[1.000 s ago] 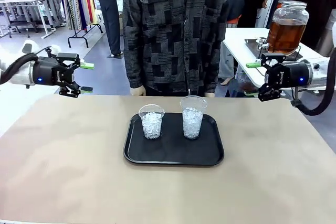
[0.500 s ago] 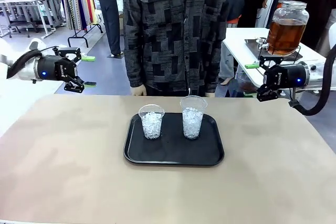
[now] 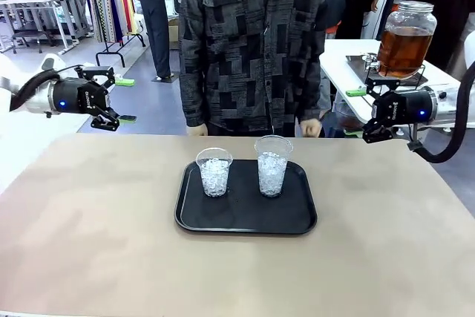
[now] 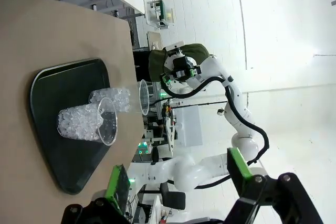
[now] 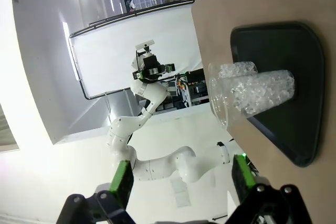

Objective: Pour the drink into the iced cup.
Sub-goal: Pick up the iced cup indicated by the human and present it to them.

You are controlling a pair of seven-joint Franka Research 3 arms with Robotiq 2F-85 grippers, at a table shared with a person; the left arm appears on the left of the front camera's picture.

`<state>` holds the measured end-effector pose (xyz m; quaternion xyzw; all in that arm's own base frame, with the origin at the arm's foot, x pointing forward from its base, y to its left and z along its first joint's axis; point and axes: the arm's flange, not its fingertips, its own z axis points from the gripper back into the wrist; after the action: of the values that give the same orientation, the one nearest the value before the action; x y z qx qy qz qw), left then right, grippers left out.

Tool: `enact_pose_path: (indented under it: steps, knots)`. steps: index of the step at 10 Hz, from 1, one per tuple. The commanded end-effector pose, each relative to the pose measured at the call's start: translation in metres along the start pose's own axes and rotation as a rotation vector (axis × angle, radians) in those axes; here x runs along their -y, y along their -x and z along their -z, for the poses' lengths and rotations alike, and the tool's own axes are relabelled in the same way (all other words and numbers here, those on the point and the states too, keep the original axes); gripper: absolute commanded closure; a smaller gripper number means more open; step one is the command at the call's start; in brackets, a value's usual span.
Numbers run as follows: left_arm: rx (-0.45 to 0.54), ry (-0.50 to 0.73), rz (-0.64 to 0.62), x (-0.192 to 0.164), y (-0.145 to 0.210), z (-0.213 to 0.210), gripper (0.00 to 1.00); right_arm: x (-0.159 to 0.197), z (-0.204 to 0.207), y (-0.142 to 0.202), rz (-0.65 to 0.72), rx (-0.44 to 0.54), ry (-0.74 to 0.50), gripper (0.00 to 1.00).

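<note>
Since half a second ago the person's hand (image 3: 312, 127) has come into sight at the table's far edge, right of the middle. Both arms have held their places. Over the full second, the left gripper (image 3: 125, 100) has only turned a little.

The left gripper hangs off the table's (image 3: 89, 243) far left corner, fingers spread and holding nothing. Its wrist view shows the same wide gap (image 4: 178, 177). The right gripper (image 3: 358, 113) hangs at the far right corner, also spread and empty, as its own view confirms (image 5: 182, 178).

The black tray (image 3: 245, 220) lies at the middle of the table, somewhat nearer the far edge. Broad bare tabletop runs to its left, to its right and along the whole near edge. The shorter iced cup (image 3: 214, 172) and the taller iced cup (image 3: 272, 165) stand upright in the tray's far half, side by side and apart. The person (image 3: 252, 42) stands close behind the far edge.

The drink (image 3: 402, 50) fills a glass jar (image 3: 405, 35) with a metal lid (image 3: 415, 7). The jar stands upright, long axis vertical and lid up, on a white side table (image 3: 341, 57) beyond the far right corner. It is above and behind the right gripper, well apart from both cups.
</note>
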<state>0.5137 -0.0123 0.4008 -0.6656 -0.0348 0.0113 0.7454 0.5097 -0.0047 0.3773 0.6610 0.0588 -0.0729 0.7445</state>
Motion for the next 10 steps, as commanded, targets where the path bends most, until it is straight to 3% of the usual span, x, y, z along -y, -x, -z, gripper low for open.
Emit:
enact_pose_path:
  steps: [1, 10]
  knots:
    - [0.001, 0.000, 0.001, 0.0007, -0.0001, -0.0004, 0.00, -0.0006, -0.0004, -0.0008, -0.003, 0.006, 0.002, 0.00]
    - [0.001, 0.000, 0.001, 0.0007, -0.0001, -0.0004, 0.00, -0.0006, -0.0004, -0.0008, -0.003, 0.006, 0.002, 0.00]
